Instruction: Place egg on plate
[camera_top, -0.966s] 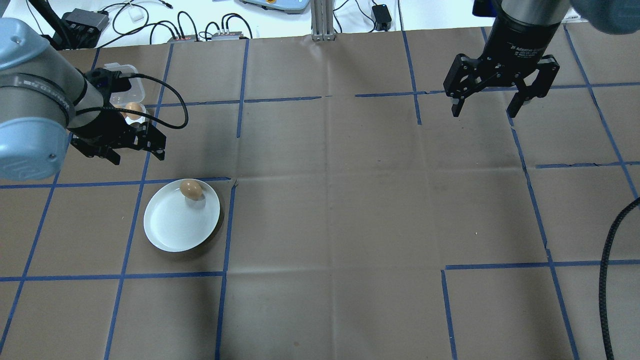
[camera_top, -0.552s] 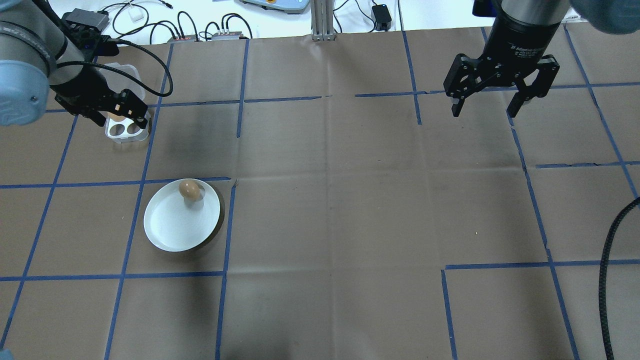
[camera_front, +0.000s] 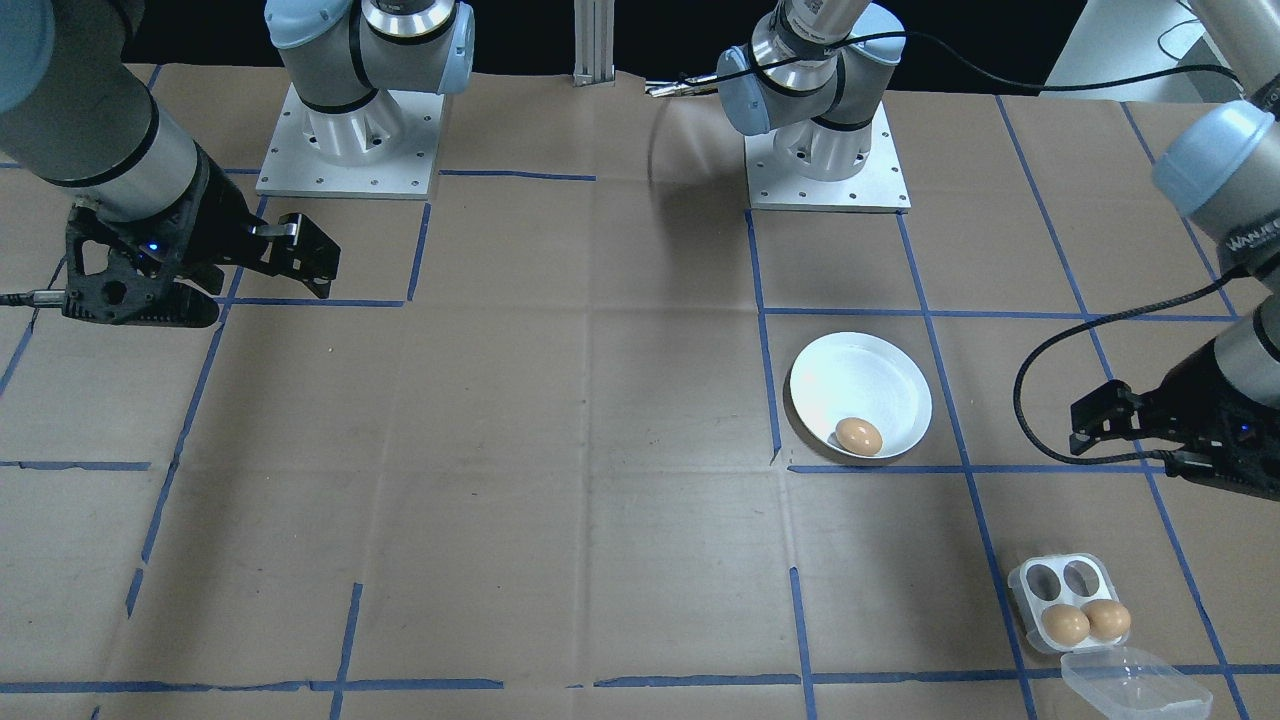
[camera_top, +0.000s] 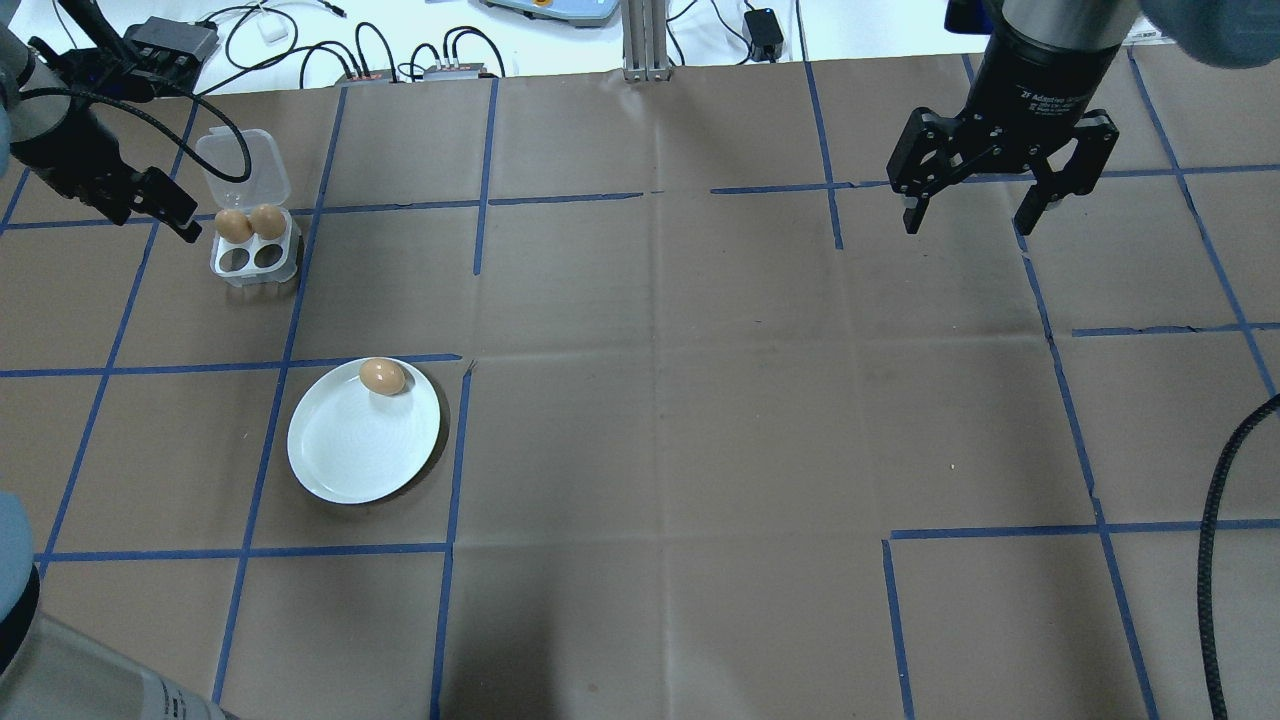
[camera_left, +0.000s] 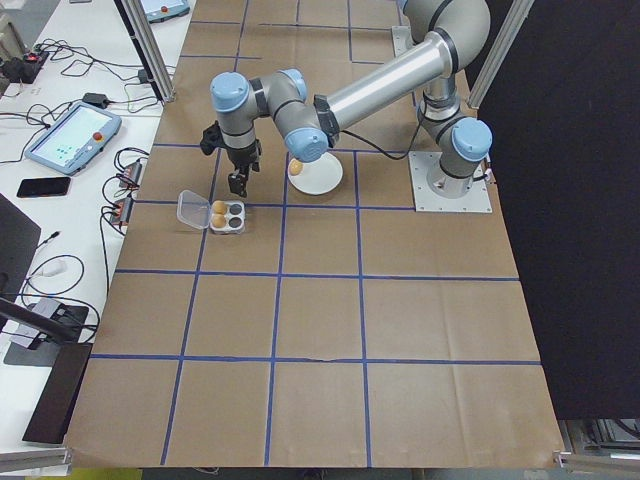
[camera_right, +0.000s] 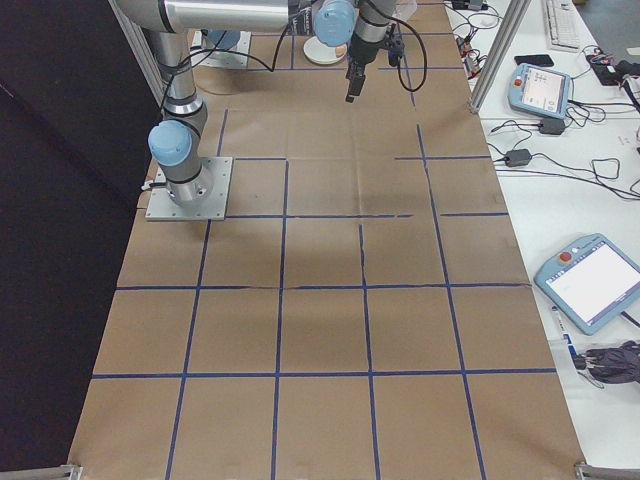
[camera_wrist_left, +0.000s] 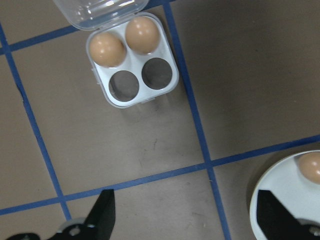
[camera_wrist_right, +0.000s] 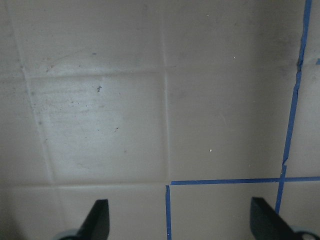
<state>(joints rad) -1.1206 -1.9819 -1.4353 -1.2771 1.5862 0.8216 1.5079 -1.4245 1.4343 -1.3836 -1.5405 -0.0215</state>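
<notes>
one brown egg (camera_top: 382, 376) sits on the white plate (camera_top: 350, 460) in the lower left of the overhead view, tucked against the rim at the plate's upper edge. up in the top left corner there's the egg tray (camera_top: 254, 250), clear lid flipped back, two eggs (camera_top: 250, 222) in the cups nearest the lid and the other two cups bare. left gripper (camera_wrist_left: 185, 222) hangs above the table beside the tray, fingers spread wide with nothing between them, the plate edge peeking in at the lower right of the left wrist view. right gripper (camera_top: 973, 205) hovers at the upper right, jaws wide apart too, only brown paper and blue tape under it.
</notes>
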